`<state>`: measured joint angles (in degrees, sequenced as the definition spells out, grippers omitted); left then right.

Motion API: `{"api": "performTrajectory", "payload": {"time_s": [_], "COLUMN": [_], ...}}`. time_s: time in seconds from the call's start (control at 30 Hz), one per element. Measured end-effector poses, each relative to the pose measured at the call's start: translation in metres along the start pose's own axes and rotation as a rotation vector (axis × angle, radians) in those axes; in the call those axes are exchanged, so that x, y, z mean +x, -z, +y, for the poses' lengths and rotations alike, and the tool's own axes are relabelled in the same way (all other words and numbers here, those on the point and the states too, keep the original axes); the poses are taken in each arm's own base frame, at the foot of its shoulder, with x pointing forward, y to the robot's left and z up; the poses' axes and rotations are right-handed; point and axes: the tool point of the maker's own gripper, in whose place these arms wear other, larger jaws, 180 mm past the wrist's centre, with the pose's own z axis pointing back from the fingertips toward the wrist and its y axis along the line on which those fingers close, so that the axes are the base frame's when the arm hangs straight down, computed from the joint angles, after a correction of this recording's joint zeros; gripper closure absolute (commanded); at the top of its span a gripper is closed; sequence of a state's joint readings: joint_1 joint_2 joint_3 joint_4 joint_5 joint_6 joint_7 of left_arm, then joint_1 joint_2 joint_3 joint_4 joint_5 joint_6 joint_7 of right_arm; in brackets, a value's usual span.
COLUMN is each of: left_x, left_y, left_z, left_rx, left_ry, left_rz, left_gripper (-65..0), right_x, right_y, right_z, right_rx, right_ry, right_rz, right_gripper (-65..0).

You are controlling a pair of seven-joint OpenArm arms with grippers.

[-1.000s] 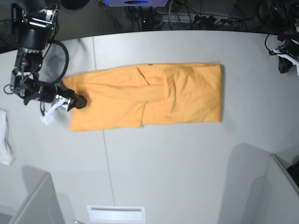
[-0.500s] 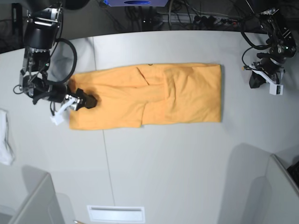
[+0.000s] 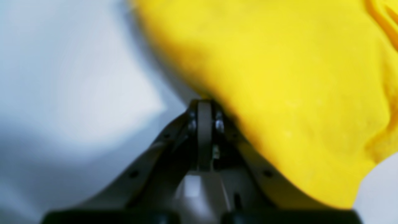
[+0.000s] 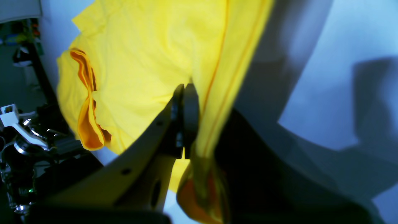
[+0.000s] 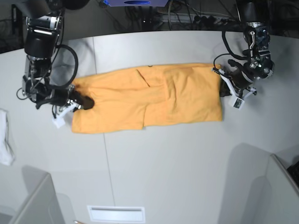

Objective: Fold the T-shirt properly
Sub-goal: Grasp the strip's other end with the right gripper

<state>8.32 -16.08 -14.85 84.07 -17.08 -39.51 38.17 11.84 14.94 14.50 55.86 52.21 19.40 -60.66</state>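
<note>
The orange-yellow T-shirt [image 5: 154, 95] lies flat on the grey table [image 5: 163, 158] as a long band, with one flap folded over its middle. My right gripper [image 5: 86, 102] is over the shirt's left end. In the right wrist view its jaws [image 4: 191, 93] are pinched together, with the hemmed edge of the T-shirt [image 4: 149, 56] between them. My left gripper [image 5: 223, 87] is at the shirt's right edge. In the left wrist view it [image 3: 204, 104] is shut, fingertips above the table just beside the T-shirt [image 3: 279, 62], with no cloth seen between them.
A small white cloth [image 5: 5, 140] hangs at the table's left edge. Cables and equipment [image 5: 196, 18] line the back. Grey partitions stand at the front left [image 5: 35, 205] and front right [image 5: 285, 186]. A white slot plate [image 5: 116, 213] sits at the front.
My left arm swung in from the far right to the shirt's right edge. My right gripper closed on the shirt's left end, and that end shifted slightly.
</note>
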Motion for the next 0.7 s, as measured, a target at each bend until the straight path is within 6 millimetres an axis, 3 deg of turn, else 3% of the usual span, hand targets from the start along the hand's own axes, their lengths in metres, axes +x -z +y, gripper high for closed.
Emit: {"api": "performTrajectory", "payload": {"time_s": [0.17,0.37,0.7], "left_x": [0.005,0.012,0.018], "left_y": [0.005,0.01,0.013], "left_z": [-0.023,-0.04,-0.043], "left_rx": [-0.046,-0.084,-0.087], "left_ry": [0.073,0.112,0.153], "left_rz": [0.018,0.02,0.031], "left_gripper": [0.0,0.0,0.0], "right_x": [0.025,0.027,0.034], "right_y": [-0.013,-0.026,-0.045], "right_z": [-0.009,-0.003,0.054], "right_rx": [-0.175,-0.337,-0.405], "right_ry": [-0.15,-0.292,-0.476], "right_rz": [-0.028,-0.001,-0.106], "right_gripper": [0.0,0.0,0.0]}}
